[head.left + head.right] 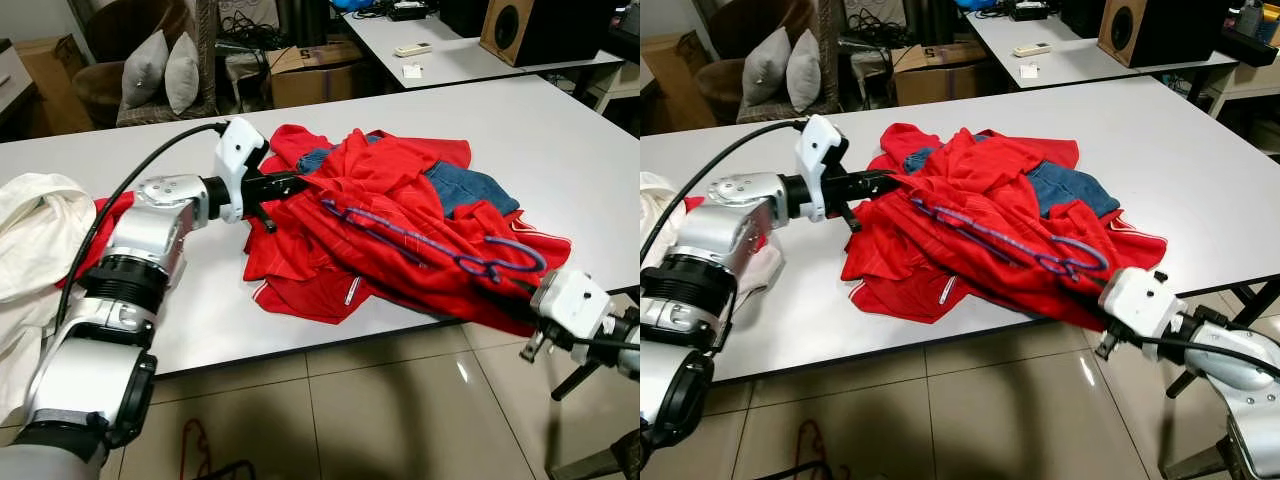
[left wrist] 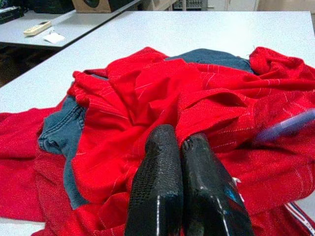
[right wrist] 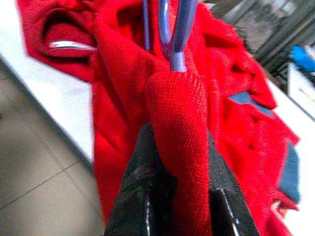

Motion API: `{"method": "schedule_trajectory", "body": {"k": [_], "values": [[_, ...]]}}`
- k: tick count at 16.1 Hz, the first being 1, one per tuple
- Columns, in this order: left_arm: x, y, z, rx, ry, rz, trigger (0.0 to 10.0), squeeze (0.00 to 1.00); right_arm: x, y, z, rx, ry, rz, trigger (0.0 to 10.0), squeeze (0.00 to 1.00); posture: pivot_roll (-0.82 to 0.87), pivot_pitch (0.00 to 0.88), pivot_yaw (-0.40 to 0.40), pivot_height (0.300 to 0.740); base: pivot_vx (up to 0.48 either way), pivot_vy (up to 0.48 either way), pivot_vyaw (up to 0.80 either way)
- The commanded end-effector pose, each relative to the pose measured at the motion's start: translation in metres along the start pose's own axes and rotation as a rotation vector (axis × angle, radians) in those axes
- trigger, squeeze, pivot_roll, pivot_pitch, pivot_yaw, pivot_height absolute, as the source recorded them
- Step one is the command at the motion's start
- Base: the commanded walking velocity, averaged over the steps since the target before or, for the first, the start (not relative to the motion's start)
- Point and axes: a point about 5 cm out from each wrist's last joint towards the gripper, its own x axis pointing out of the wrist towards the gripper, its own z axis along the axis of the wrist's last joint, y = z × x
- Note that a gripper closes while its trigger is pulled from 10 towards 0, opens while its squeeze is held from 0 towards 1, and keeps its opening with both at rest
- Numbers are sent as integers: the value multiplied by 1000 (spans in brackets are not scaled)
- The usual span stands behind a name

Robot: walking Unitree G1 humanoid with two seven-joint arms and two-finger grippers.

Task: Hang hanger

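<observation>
A purple hanger (image 1: 430, 240) lies on a heap of red clothes (image 1: 380, 180) on the white table (image 1: 560, 130), its hook (image 1: 512, 256) near the front right edge. My right gripper (image 3: 177, 140) is shut on a fold of the red garment just below the hanger's hook (image 3: 172, 29); its white wrist (image 1: 570, 300) hangs off the table's front edge. My left gripper (image 1: 293, 184) reaches in at the heap's left side. Its fingers (image 2: 162, 167) are closed on the red cloth, with a fold of it pinched between their tips.
Blue jeans (image 1: 470, 188) poke out of the heap at the back right. A white cloth (image 1: 35, 230) lies at the table's left end. Behind stand a second table (image 1: 450, 55), a speaker (image 1: 510, 30), a cardboard box (image 1: 310, 70) and a cushioned chair (image 1: 160, 65).
</observation>
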Motion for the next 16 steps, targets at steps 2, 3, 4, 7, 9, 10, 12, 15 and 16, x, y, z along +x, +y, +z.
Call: {"method": "schedule_trajectory", "body": {"k": [2,3,4,7,9,10,12,15,16], "values": [[-29,28,10,18,-15,156,0,0,-16,-11,-24,18,170,-55,0,0,-89,0,108,740,0,0,0],[-31,30,10,15,-19,161,0,0,-18,-10,-27,20,201,-44,0,0,-89,0,108,740,0,0,0],[-32,30,10,14,-21,163,0,0,-18,-10,-29,20,214,-40,0,0,-89,0,107,740,0,0,0],[-32,31,17,-7,-86,166,0,0,-17,-1,-33,36,243,23,0,0,-89,0,104,740,0,0,0],[-33,32,21,-13,-116,159,0,0,-20,-2,-39,36,286,12,0,0,-88,0,103,740,0,0,0],[-35,33,21,-12,-114,162,0,0,-21,-4,-39,37,285,-10,0,0,-88,0,103,740,0,0,0],[-39,36,22,-29,-135,184,0,0,-23,-8,-40,55,299,-33,0,0,-89,0,105,740,0,0,0],[-42,35,33,-76,-224,140,0,0,-25,-6,-45,68,348,-22,0,0,-87,0,102,740,0,0,0],[-39,24,41,-127,-300,20,0,0,-18,0,-48,92,365,8,0,0,-83,0,100,740,0,0,0]]}}
